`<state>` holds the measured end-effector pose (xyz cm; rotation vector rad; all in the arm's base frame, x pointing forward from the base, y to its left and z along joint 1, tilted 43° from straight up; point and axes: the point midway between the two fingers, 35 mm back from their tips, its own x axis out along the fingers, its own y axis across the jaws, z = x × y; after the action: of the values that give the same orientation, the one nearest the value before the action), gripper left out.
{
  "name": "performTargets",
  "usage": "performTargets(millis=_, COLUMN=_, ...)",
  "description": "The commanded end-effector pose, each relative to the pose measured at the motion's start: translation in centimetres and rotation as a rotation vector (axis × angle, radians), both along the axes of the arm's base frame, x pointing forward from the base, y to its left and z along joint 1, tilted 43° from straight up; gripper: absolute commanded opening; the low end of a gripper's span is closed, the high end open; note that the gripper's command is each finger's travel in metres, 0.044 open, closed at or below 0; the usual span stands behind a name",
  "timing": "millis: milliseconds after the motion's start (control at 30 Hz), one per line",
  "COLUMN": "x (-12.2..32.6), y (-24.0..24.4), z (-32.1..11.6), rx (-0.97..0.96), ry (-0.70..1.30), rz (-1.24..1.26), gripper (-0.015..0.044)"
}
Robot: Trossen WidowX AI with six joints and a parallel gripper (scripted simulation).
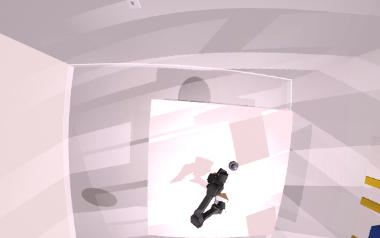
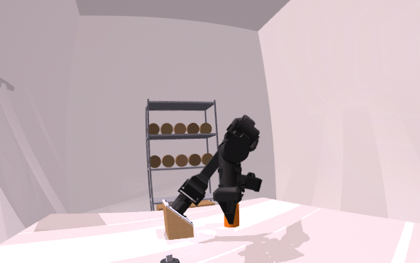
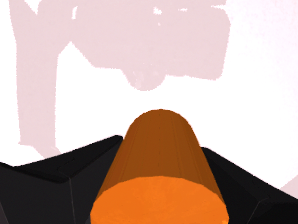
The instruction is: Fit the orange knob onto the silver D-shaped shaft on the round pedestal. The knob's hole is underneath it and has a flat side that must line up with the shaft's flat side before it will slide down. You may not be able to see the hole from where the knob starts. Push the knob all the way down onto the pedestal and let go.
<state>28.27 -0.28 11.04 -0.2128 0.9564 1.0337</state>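
The pincer (image 1: 217, 175) (image 2: 231, 220) (image 3: 160, 149) is standing partly open, its two fingers gripping the orange knob (image 1: 214, 173) (image 2: 236, 214) (image 3: 160, 197) from opposite sides. In the exterior view the knob is hanging about upright below the wrist, over the desk (image 1: 184, 144) (image 2: 123, 232) (image 3: 270, 100). Hole and its flat side: not showing in any view; alignment cannot be told.

The round pedestal (image 1: 233, 166) (image 2: 169, 261) is standing on the desk, near the pincer but apart from it in the top view. Its silver shaft (image 1: 234, 167) (image 2: 168, 257) is pointing up, uncovered. The arm (image 1: 204, 204) (image 2: 211, 165) is reaching from a slanted wooden block (image 1: 223, 196) (image 2: 178, 227). Behind, a metal rack (image 2: 179, 105) is holding two rows of round brown objects (image 2: 179, 128).
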Motion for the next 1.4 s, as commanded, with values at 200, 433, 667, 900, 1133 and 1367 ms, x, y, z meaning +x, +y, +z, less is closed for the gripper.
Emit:
performTargets(millis=200, x=1.2, y=3.2, z=-4.0, rx=0.02, ry=0.015, rz=0.008, gripper=0.0)
performTargets(millis=433, x=2.0, y=5.4, z=-6.5, rx=0.034, ry=0.018, rz=0.017, gripper=0.0)
performTargets(millis=667, x=2.4, y=5.8, z=-7.0, rx=0.037, ry=0.019, rz=0.019, gripper=0.0)
performTargets(millis=900, x=2.5, y=5.7, z=-6.8, rx=0.031, ry=0.015, rz=0.02, gripper=0.0052)
performTargets(millis=1133, x=2.5, y=5.7, z=-6.8, rx=0.031, ry=0.015, rz=0.02, gripper=0.0236)
performTargets(millis=1367, x=2.5, y=5.7, z=-6.8, rx=0.031, ry=0.015, rz=0.02, gripper=0.024)
